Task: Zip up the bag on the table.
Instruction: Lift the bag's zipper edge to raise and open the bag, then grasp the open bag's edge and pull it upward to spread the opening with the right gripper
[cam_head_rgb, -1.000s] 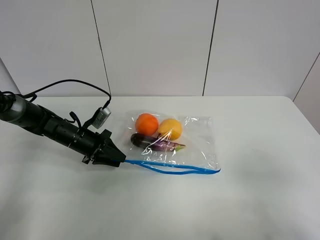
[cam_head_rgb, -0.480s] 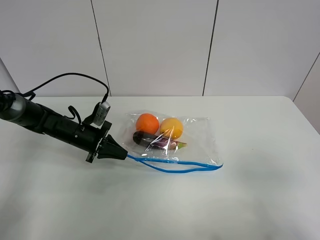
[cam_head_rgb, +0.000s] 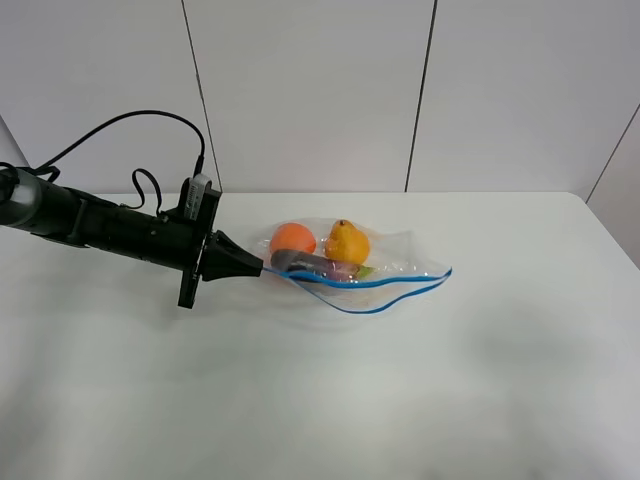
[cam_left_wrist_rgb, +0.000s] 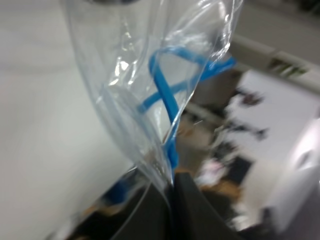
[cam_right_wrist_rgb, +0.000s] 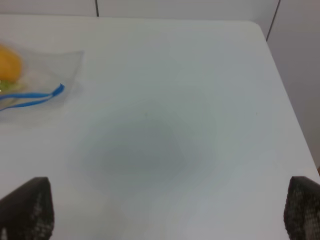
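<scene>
Left gripper (cam_head_rgb: 250, 268): jaws clamped on bag corner, at end of zip strip (cam_head_rgb: 385, 295). Bag (cam_head_rgb: 385, 262) stretches away from its tips, gripped corner raised, rest on table (cam_head_rgb: 480, 380).
Step, judged: anchoring corner. Strip gapes in loop, unsealed.
Next likely needs right gripper (cam_right_wrist_rgb: 164, 210) (fingers spread wide, empty, well apart from bag) to pinch strip beside left tips and slide outward.
Film clear, crinkly, limp; strip thin, blue; produce inside rounded, orange, yellow, purple.

We see a pale grey wall (cam_head_rgb: 310, 90) of flat panels at the back, split by thin dark seams (cam_head_rgb: 420, 95). Our light is soft and even.
</scene>
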